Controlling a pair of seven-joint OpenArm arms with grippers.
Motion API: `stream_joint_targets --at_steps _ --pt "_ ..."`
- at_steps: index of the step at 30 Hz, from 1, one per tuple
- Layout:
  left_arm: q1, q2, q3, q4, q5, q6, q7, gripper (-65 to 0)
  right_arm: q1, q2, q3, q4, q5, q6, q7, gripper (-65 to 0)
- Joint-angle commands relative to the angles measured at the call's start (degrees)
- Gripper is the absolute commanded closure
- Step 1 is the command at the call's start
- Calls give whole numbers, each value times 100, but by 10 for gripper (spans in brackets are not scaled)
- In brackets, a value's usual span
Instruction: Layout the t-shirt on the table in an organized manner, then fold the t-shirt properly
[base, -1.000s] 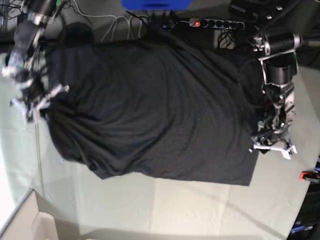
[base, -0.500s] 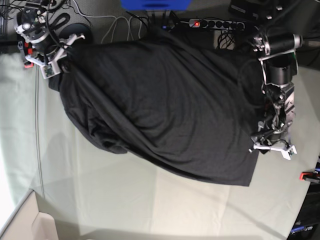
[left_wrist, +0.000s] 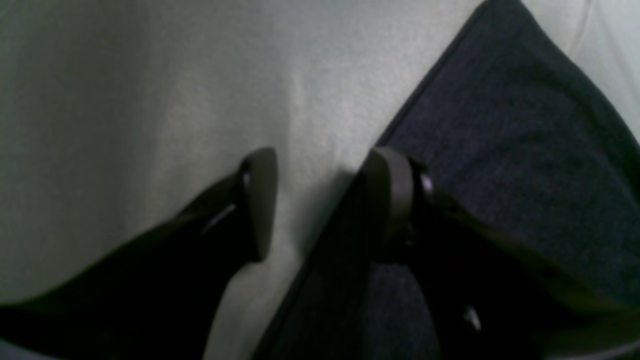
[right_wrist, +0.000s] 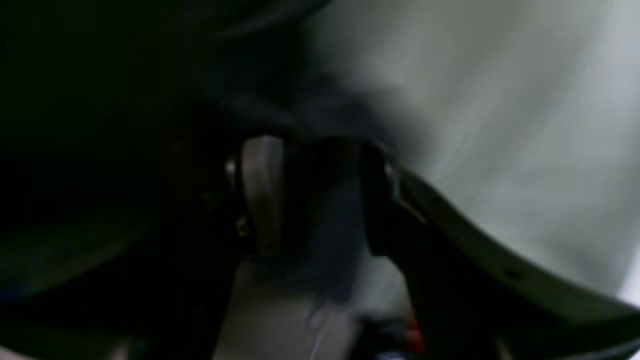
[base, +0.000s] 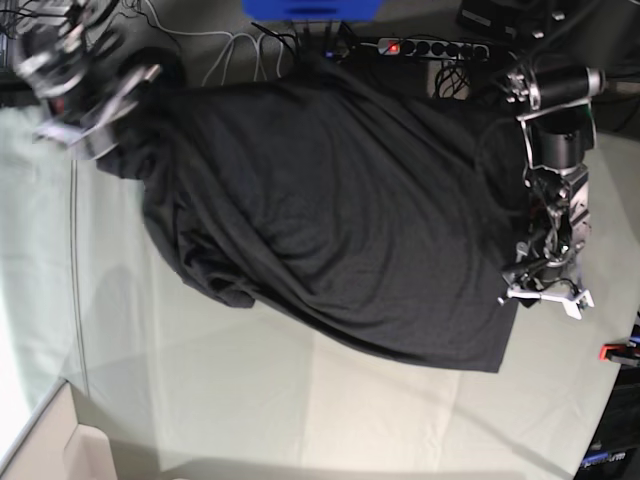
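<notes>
Layout unfinished: the t-shirt (base: 330, 220) lies bunched across the surface (base: 300, 410), unfolded; left gripper (left_wrist: 320, 200) fingers parted astride its hem, right gripper (right_wrist: 310, 200) fingers' hold unclear.

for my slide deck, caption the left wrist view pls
Left pincer open at the t-shirt hem, one finger over dark fabric, the other over the table.

Bare table (base: 300, 420) along the near edge and the left strip — open passage for either arm. Centre and far side covered by the t-shirt (base: 340, 220), bunched at its left end. Left gripper (base: 545, 295) parked at the shirt's right hem. Far edge cluttered — power strip (base: 432, 47), cables (base: 235, 50), blue box (base: 312, 8). Red clamp (base: 612, 351) at right rim.
</notes>
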Motion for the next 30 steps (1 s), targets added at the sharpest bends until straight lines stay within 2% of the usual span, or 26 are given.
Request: stream_joint_targets --at_steps 1,3,6,12,17,23,27,30 --pt "-41 -45 -9 12 1 49 190 -289 202 -55 228 89 109 8 116 -274" --pt "-24 -45 -9 12 1 49 190 -289 729 -116 482 -25 109 8 116 -290" --pt "38 -45 -9 21 1 49 190 -289 1520 -125 386 -491 74 8 72 -323" --pt "47 -45 -9 12 10 49 190 -289 3173 -90 -10 -1845 65 8 -957 -340" --pt "47 -45 18 12 10 49 208 -289 4246 -90 -10 -3058 65 8 -1106 -340" --pt "56 -45 0 12 10 49 208 -289 4949 -125 -45 -4298 65 8 -1106 -340" --pt "126 -45 -9 21 10 49 208 -289 4975 -134 -388 -4755 65 8 -1097 -340" --pt "126 -45 -9 21 10 49 208 -289 4887 -292 -572 -4808 74 8 -1097 -339"
